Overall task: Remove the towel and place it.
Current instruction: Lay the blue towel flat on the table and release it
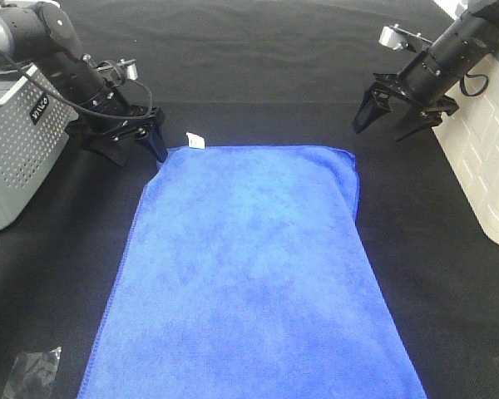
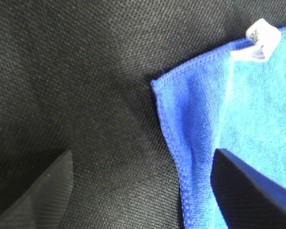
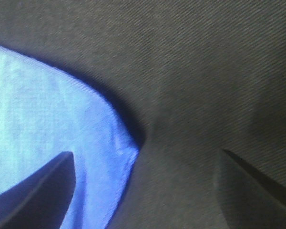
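Note:
The blue towel (image 1: 249,266) lies spread flat on the black table cover (image 1: 258,66), its white tag (image 1: 194,140) at the far left corner. My left gripper (image 1: 137,150) stands open low at that corner. In the left wrist view one finger (image 2: 250,191) is over the towel's edge (image 2: 195,143), the other finger (image 2: 43,195) is over bare black cloth, and the tag (image 2: 260,40) shows beyond. My right gripper (image 1: 379,131) is open just off the far right corner, holding nothing. The right wrist view shows that towel corner (image 3: 62,119) beside one finger (image 3: 43,186).
A grey perforated box (image 1: 17,150) stands at the left edge behind the left arm. A white crate (image 1: 482,166) stands at the right edge by the right arm. A clear plastic wrapper (image 1: 33,370) lies at the near left, beside the towel.

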